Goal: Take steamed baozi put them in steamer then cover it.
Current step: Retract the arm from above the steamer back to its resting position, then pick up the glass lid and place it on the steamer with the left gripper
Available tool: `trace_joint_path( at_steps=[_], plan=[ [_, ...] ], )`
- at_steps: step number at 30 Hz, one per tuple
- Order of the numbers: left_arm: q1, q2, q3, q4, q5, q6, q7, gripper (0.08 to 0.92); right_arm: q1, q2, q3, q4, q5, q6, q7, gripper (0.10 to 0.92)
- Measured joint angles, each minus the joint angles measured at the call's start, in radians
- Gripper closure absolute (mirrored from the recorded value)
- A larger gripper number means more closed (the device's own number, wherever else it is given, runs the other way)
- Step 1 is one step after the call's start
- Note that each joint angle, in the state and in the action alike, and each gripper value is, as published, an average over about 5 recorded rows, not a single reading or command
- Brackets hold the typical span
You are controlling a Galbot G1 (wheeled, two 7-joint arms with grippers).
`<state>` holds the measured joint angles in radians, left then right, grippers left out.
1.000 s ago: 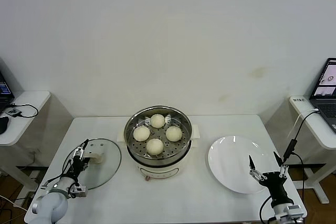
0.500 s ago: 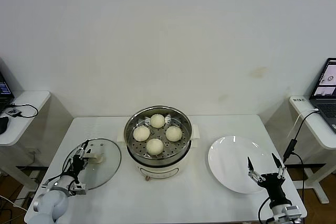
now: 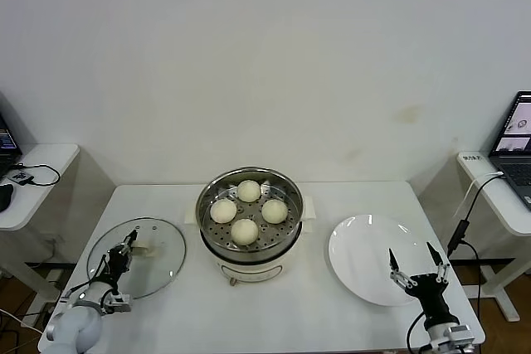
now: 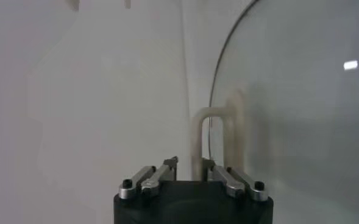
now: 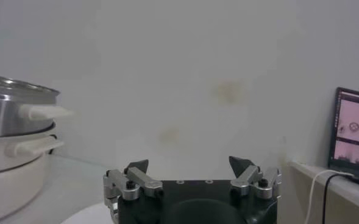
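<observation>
The left gripper point(image 3: 126, 245) is clenched on the cream-white bar handle point(image 4: 213, 141) of the cover point(image 3: 139, 256), near the left edge of the counter point(image 3: 315, 304); in the left wrist view the fingers are seen closed in against the handle from both sides. Whether the rim of the cover touches the counter cannot be told, so whether it has yet been lifted is left unjudged. The step in hand is judged to be the carrying of the cover onto the steamer point(image 3: 250, 223), which stands at the middle of the counter toward the back edge. For this to be done well, the cover is best raised clear of the steamer's rim before being moved sideways, kept level, centred over the pot, and lowered until the metal rim seats all round; only then should the grip be released. A glass lid held by a narrow handle may swing, so a slow, steady motion is advised.

The right gripper point(image 3: 412, 265) is held released, fingers spread wide, over the near edge of the white plate point(image 3: 365, 256) at the front right corner, and is judged idle.

Counted: four steamed baozi point(image 3: 244, 230), all lying on the perforated tray inside the steamer; one steamer; one cover; one plate, with nothing on it
</observation>
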<state>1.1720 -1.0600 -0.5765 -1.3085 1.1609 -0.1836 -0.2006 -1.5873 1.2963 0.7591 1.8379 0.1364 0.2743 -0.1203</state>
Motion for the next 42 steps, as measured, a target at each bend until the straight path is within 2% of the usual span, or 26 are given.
trace_joint_path(
  at_steps=[7,14,25,33,42],
  plan=[
    [0.067,-0.002,-0.039,-0.117,-0.056,0.053,0.013,0.851,0.007,-0.002,-0.014,-0.001,-0.006,0.003,-0.001,0.203],
    [0.152,0.005,-0.111,-0.296,-0.092,0.154,0.061,0.851,0.005,-0.009,-0.027,0.004,-0.011,0.006,-0.003,0.202],
    [0.191,0.088,-0.163,-0.553,-0.175,0.295,0.176,0.851,0.003,-0.008,-0.041,-0.002,-0.032,0.009,0.001,0.202],
    [0.144,0.170,-0.032,-0.697,-0.275,0.418,0.234,0.851,0.002,0.014,-0.043,-0.006,-0.093,0.009,0.012,0.203],
    [0.001,0.162,0.216,-0.736,-0.261,0.538,0.315,0.851,0.010,0.062,-0.040,-0.009,-0.186,0.003,0.018,0.203]
  ],
)
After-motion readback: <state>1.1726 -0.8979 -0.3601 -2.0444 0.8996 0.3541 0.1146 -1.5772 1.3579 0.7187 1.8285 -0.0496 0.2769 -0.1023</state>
